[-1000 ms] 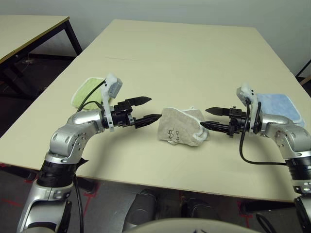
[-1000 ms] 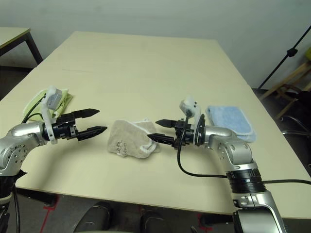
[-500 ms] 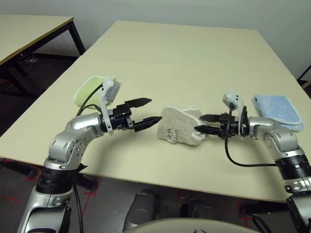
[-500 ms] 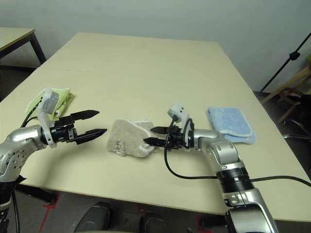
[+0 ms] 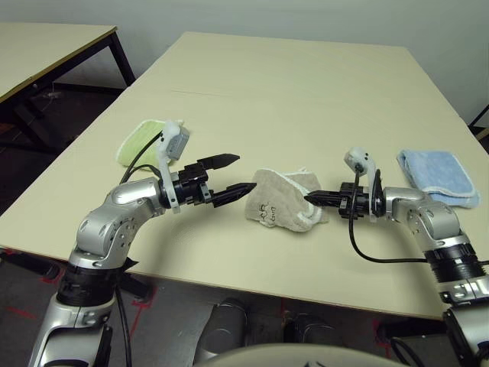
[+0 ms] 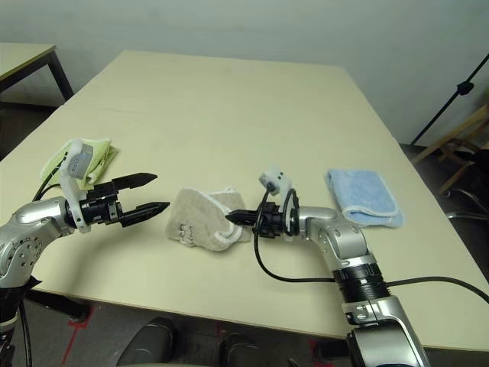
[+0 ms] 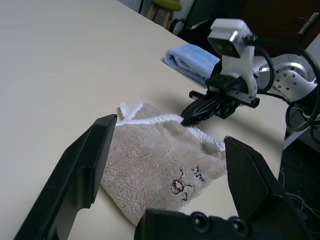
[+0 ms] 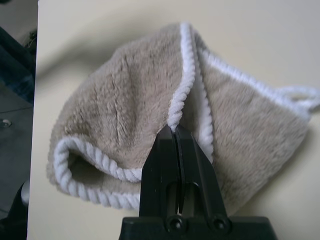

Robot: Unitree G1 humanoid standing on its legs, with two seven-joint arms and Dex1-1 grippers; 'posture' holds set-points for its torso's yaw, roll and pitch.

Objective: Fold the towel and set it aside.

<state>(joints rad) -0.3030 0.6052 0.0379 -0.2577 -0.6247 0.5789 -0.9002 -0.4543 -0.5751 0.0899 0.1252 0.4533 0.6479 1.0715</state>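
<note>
Right gripper (image 8: 175, 131) is pinching the towel (image 5: 279, 207) at frame center — left gripper (image 5: 238, 173) is hovering spread beside it.

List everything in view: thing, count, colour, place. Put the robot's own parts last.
towel: one, beige with white stitched edging, crumpled near the table's front edge, between the two grippers.
green towel: one, light green, folded, on the table behind the left arm.
blue towel: one, light blue, folded, on the table beyond the right arm.
table: one, pale cream top, under all three cloths.
second table: one, cream top with dark legs, off to the robot's left.
left gripper: one, black fingers, open, tips just short of the towel's left side.
right gripper: one, black fingers, shut, tips at the towel's white edging.
</note>
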